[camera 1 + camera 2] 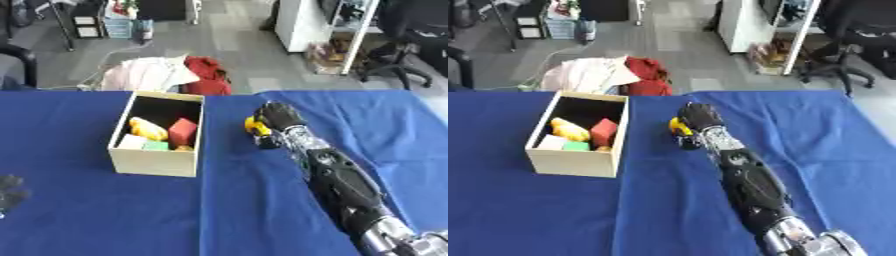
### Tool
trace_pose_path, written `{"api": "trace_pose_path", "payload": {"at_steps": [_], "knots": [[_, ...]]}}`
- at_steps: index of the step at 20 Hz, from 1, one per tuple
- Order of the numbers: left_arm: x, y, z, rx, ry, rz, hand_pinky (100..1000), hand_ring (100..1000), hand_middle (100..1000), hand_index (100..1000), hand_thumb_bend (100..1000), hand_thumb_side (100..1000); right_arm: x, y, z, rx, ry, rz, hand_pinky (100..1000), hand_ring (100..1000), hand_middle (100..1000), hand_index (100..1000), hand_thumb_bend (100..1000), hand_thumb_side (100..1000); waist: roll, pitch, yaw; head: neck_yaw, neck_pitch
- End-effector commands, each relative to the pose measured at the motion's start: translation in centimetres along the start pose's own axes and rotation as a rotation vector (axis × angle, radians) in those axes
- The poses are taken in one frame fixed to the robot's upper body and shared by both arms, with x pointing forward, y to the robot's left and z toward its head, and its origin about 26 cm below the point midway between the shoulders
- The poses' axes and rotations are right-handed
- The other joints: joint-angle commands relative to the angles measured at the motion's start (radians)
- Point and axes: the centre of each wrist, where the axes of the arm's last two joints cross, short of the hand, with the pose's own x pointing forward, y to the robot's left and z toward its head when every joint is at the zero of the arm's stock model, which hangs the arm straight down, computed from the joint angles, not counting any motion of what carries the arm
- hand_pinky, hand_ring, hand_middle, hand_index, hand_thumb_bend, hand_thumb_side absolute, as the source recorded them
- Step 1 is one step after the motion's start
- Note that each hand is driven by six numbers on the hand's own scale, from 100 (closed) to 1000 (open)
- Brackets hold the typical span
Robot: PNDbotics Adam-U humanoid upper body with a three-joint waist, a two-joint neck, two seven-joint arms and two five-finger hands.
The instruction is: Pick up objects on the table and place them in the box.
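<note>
An open cardboard box (156, 162) stands left of centre on the blue table. In it lie a yellow object (147, 128), a red block (183, 131), a pale block (132, 142) and a green block (156, 146). My right hand (278, 117) reaches across the table to the right of the box, with its fingers curled round a small yellow object (255, 125). Only a little of that object shows at the hand's left side. My left hand (9, 192) shows at the lower left edge of the left eye view, fingers relaxed.
The blue cloth (105, 215) covers the whole table. Beyond the far edge lie a red bag (206, 75) and white fabric (144, 74) on the floor, with office chairs and shelves behind.
</note>
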Motion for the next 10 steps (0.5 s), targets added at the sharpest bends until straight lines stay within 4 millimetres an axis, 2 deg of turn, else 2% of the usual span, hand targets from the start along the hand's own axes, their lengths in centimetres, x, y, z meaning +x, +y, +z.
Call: {"api": "trace_pose_path", "payload": {"at_steps": [1,10], "knots": [[0.8,0.3,-0.3,0.004,-0.031,-0.013,890,748,750,826,112,651,-0.8,-2.4,-0.8,-0.105,-0.016,0.01,716,568,272,432,100,193,0.014,-0.005,-0.003,0.001,-0.005],[0.8,0.5,-0.3,0.007,-0.026,-0.017,890,747,750,826,110,649,0.1,-7.1,-2.3,-0.246,-0.139,-0.046,710,552,263,419,100,135,0.002,-0.024,-0.007,0.003,-0.005]]}}
